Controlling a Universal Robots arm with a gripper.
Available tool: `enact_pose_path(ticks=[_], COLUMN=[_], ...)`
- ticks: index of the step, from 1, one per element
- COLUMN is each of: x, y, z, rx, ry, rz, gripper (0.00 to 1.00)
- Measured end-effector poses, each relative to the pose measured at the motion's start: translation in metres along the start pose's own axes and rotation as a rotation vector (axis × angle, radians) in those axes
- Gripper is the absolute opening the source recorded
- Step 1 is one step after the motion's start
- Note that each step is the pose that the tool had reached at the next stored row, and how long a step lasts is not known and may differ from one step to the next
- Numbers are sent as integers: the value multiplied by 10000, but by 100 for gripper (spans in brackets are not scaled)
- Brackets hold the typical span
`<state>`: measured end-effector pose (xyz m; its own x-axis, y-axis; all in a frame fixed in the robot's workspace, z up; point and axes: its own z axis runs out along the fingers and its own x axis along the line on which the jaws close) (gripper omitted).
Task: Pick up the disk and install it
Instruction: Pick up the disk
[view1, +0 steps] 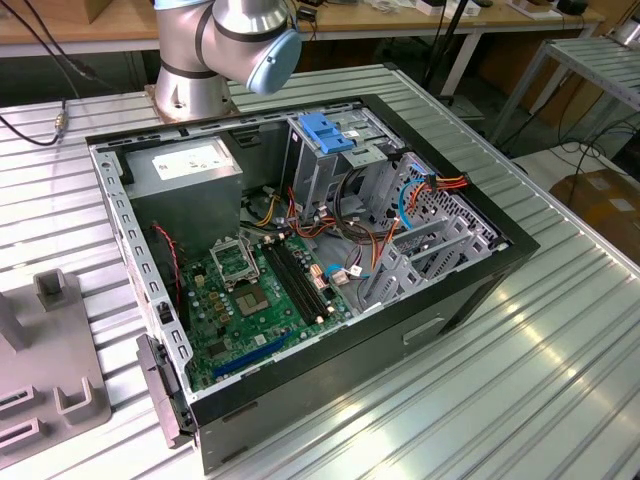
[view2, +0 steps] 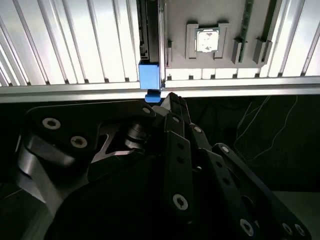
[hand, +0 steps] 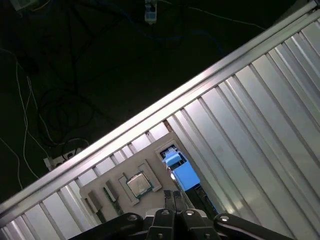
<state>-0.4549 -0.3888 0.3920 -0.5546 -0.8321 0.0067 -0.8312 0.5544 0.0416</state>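
The disk (view2: 149, 30) stands on edge in a slot of a grey fixture plate (view2: 220, 15), its blue rail end (view2: 149, 75) toward the table's edge. In the first wrist view the disk's blue end (hand: 180, 172) lies just beyond my fingertips. In both wrist views my black gripper (view2: 172, 102) (hand: 172, 196) hovers close to that blue end, shut, with nothing between the fingers. The exterior view has the open computer case (view1: 470, 290) with its metal drive cage (view1: 330, 165).
The fixture plate (hand: 100, 187) also carries a processor chip (view2: 206, 40) (hand: 139, 185) and memory sticks (view2: 245, 30). In the exterior view it (view1: 60, 390) sits at the left. The case holds a grey power-supply box (view1: 190, 170), a blue latch (view1: 325, 130) and loose cables (view1: 420, 190).
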Motion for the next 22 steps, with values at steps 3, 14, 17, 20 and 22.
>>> enact_pose_path(ticks=[3,14,17,20,22], x=[0,0,0,0,-3], y=[0,0,0,-1,-3], z=[0,0,1,4,5], rx=[0,3,6,11,11], ry=[2,17,39,63,78], rz=[-59,-427,-945,-1532,-1837], gripper=[10,10,10,10,10])
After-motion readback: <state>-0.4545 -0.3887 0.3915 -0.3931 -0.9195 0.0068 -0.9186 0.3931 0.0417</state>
